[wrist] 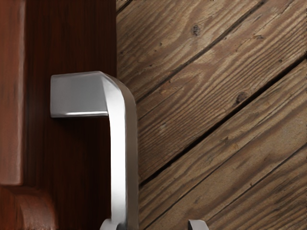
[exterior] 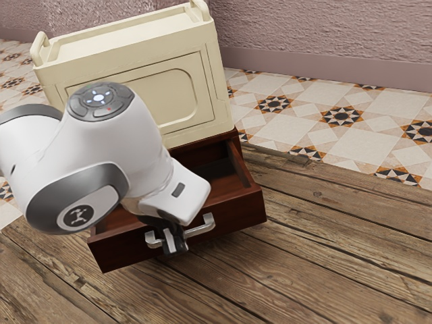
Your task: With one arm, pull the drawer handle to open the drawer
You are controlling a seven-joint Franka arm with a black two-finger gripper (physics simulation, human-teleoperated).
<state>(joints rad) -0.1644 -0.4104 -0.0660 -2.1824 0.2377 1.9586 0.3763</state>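
My gripper [exterior: 174, 243] is at the silver handle [exterior: 204, 225] on the front of the dark red-brown drawer [exterior: 237, 215], which stands pulled out with its inside showing. In the wrist view the fingertips of the gripper [wrist: 154, 224] stand wide apart, so it is open. One tip is against or just beside the handle bar [wrist: 118, 158]; the other is away from it, over the floor. The drawer front [wrist: 38, 139] lies beside the bar. The hand hides part of the handle in the exterior view.
A cream box [exterior: 152, 98] with raised side handles stands on top of the drawer unit. Wooden planks [exterior: 337, 250] lie around the drawer, with patterned tiles [exterior: 324, 111] and a textured wall [exterior: 324, 34] behind.
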